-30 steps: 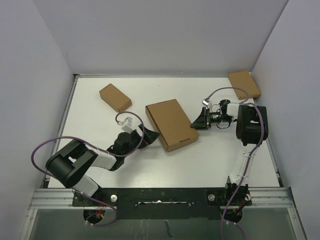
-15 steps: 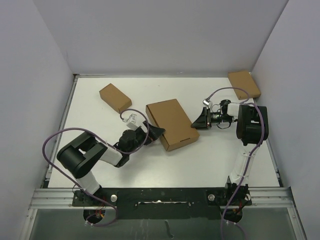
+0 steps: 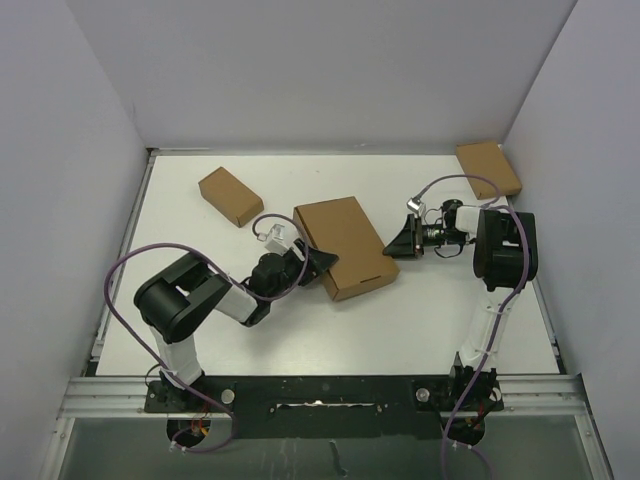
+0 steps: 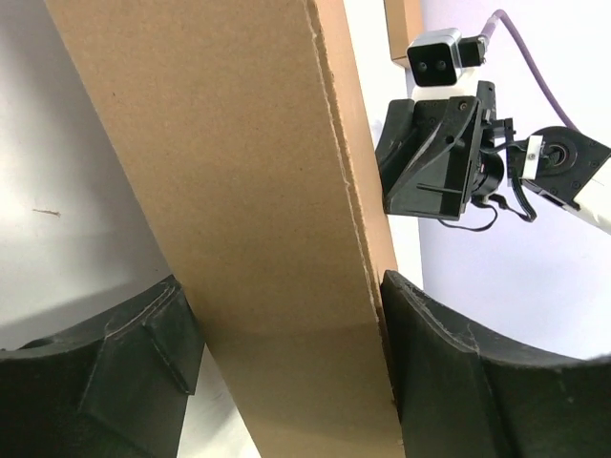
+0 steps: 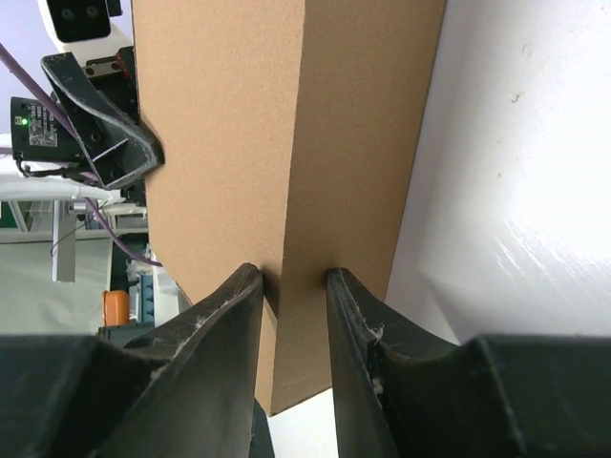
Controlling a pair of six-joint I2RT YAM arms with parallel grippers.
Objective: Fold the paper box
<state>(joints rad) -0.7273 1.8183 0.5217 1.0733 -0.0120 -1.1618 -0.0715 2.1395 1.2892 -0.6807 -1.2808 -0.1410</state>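
The paper box (image 3: 342, 235) lies folded shut as a flat brown carton in the middle of the table. My left gripper (image 3: 318, 260) is at its near left edge. In the left wrist view the jaws (image 4: 282, 286) are closed on the box's side (image 4: 239, 172), both fingers touching it. My right gripper (image 3: 396, 243) is at the box's right edge. In the right wrist view it (image 5: 292, 277) is shut on a corner edge of the box (image 5: 363, 124).
A small ready-made brown box (image 3: 230, 195) lies at the back left. Another (image 3: 489, 168) lies at the back right corner. White walls close the table on three sides. The right arm's body (image 3: 503, 248) stands near the right edge.
My left gripper has moved right and forward from beside the box until its jaws straddle the box's near left edge. The right gripper and the box have stayed put.
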